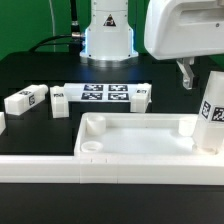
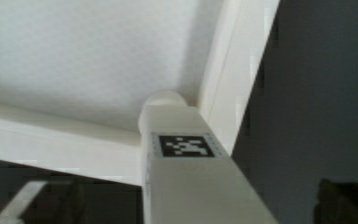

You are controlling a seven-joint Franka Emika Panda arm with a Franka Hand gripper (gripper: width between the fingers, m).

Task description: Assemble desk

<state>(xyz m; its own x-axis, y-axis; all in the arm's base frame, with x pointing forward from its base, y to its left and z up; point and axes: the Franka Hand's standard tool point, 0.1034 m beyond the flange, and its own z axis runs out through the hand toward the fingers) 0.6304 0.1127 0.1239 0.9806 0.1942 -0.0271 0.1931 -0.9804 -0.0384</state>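
one leg [image 1: 212, 118] stands upright at a corner of the desk top [image 1: 140, 119], between the jaws of the end effector [image 2: 190, 205], which looks released, clear of it on both sides. we judge the leg light, stiff and smooth; grip its flat faces. only the wrist view shows that gap on both sides; only the exterior view shows a spare leg [image 1: 25, 100] well away from the end effector.
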